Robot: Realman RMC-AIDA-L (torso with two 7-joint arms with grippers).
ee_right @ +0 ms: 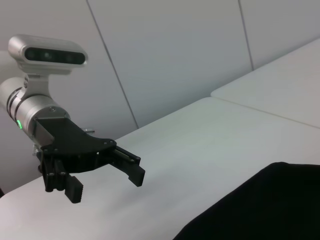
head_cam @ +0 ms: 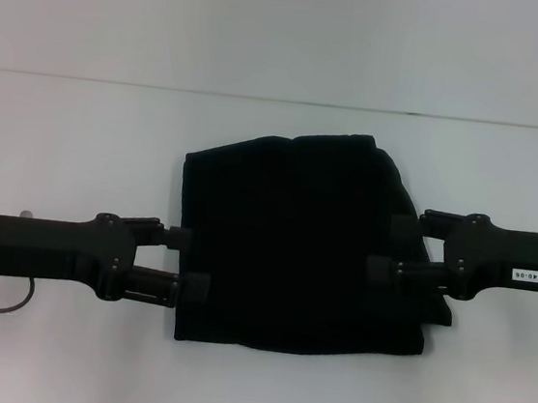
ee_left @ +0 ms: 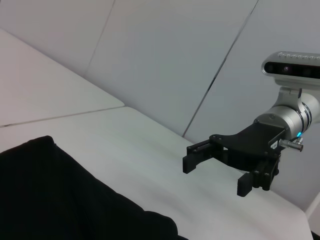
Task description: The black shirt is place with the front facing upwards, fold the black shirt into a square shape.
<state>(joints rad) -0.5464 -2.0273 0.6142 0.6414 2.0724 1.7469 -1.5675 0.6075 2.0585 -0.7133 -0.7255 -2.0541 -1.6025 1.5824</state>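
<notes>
A: Where's the shirt?
B: The soft black fabric shirt (head_cam: 302, 249), already a rough rectangle, lies mid-table between both arms.
A: Grippers?
B: Black left gripper (head_cam: 196, 264) with fingers spread at its left edge; black right gripper (head_cam: 392, 247) likewise spread, over the right edge. Neither is gripping. Fabric lies inward from each, equally near.

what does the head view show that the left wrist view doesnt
Only the head view shows the whole folded black shirt with the left gripper at one edge, fingers spread. Only the left wrist view shows the camera above the right arm's wrist and the wall panels. Both show the right gripper, open, and the white table.
</notes>
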